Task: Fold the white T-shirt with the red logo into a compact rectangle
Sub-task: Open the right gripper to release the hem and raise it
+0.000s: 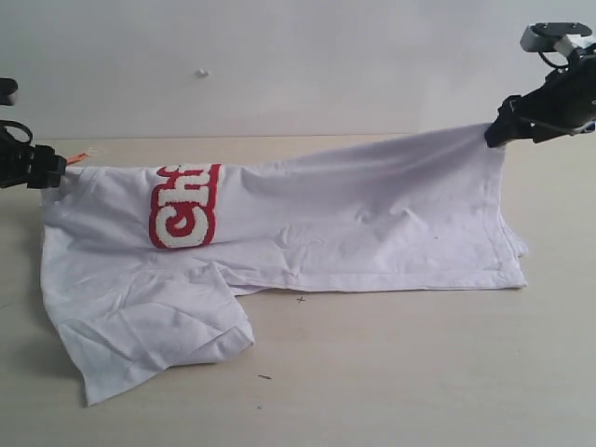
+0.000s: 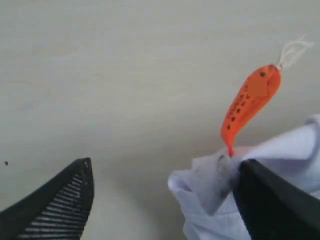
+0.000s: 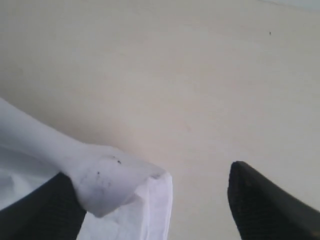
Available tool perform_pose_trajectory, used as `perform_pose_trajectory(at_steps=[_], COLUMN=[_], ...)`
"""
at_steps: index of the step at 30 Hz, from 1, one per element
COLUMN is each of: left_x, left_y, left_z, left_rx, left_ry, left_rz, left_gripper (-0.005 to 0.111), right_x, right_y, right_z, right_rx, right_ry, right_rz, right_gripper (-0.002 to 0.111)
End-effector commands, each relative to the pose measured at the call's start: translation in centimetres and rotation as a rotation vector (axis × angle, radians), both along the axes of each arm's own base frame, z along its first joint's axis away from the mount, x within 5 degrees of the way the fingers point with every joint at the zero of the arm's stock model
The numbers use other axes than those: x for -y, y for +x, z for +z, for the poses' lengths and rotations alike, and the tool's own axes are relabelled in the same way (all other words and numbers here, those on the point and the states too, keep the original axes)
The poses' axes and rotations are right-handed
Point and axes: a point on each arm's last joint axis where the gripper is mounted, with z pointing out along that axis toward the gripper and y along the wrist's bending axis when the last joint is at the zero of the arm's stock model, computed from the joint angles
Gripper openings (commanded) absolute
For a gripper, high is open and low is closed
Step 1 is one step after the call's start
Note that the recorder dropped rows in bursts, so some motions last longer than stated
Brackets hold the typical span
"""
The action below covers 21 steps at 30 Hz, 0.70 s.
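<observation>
Left gripper (image 1: pixel 54 172): left edge, low, black fingers spread apart | Right gripper (image 1: pixel 494 133): right edge, raised higher, fingers spread apart

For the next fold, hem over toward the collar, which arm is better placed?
Probably right: the right gripper has the shirt hem corner raised off the table, though its jaws stand apart. The left gripper sits low at the collar by the orange tag.
</observation>
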Motion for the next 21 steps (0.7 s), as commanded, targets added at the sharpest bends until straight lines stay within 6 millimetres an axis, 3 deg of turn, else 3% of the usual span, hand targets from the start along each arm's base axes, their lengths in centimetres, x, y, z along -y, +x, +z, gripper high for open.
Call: perform_pose_trajectory(at_steps=[1,8,17,21], left_x=[-0.1,-0.2,-0.2,-0.2], left_y=[0.1,0.1,0.1,0.2], left_z=[0.3,0.2,0.3,0.3], left_rx=[0.005,0.004,0.006,0.018], left_ry=[-0.001,0.006,0.012,0.015], left_rz=[-0.001,-0.008,-0.016,-0.017], left_gripper=[0.074,0.071,0.071,0.071], right_x=[1.5,4.3,3.9,3.3], right_y=[0.0,-1.0,-0.3,-0.4], right_z=[2.2,3.4,1.4,0.0], right_rx=[0.035,0.075,0.094,0.073], right_ry=[0.062,0.248,0.419,0.362], right_rz=[-0.022,-0.056,-0.016,0.116], right_gripper=[0.070,0.070,0.070,0.070])
